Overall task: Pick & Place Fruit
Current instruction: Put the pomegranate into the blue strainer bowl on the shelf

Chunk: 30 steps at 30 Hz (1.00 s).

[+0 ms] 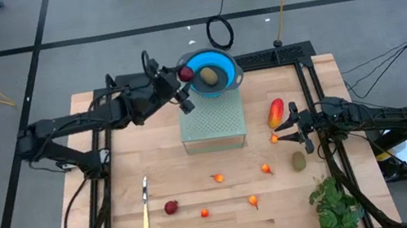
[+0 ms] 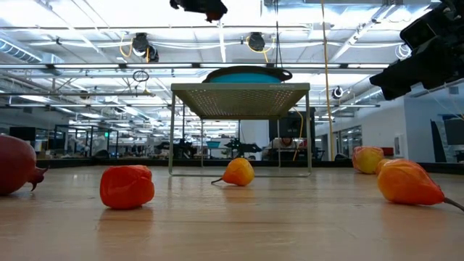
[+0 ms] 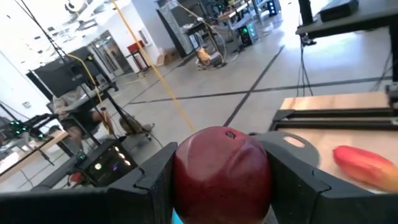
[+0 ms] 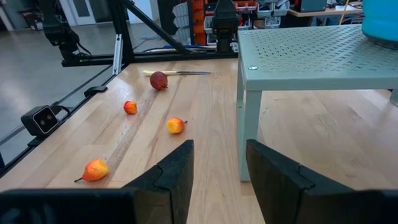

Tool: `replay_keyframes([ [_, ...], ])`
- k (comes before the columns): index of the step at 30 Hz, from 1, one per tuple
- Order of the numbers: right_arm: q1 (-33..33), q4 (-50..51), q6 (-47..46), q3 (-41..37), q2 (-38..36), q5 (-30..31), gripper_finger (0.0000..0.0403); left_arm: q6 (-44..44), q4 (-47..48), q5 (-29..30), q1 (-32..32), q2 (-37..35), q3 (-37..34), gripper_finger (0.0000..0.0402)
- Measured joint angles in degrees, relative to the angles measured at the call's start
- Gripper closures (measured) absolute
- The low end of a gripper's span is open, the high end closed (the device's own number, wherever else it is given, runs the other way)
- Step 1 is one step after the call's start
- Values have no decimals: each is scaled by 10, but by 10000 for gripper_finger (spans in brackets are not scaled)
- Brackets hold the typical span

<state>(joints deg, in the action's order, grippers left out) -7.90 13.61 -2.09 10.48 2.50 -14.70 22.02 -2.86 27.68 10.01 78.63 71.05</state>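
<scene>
we see the left gripper [image 1: 185, 75] raised over the desk's far middle, pinching a dark red round fruit [image 1: 186, 74] right at the rim of the blue bowl [image 1: 226, 62], which sits on the perforated stand [image 1: 212, 121] and holds a brownish-olive oval [image 1: 209, 76]. the right gripper [image 1: 289, 124] hovers near the right edge, fingers spread, by the red-and-yellow piece [image 1: 275, 112]. small orange pieces [image 1: 217, 178] and another dark red fruit [image 1: 171, 208] lie scattered toward the near edge, with open wood between them.
</scene>
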Motion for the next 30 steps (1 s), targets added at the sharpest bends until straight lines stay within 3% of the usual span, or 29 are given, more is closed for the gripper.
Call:
replay_keyframes([
  [15,0,0,0,0,1,17,264,24,-11,-84,56,62,47,201],
  [20,0,0,0,0,3,55,264,64,2,-86,65,117,105,201],
  [30,0,0,0,0,3,59,264,150,50,-86,80,232,231,201],
])
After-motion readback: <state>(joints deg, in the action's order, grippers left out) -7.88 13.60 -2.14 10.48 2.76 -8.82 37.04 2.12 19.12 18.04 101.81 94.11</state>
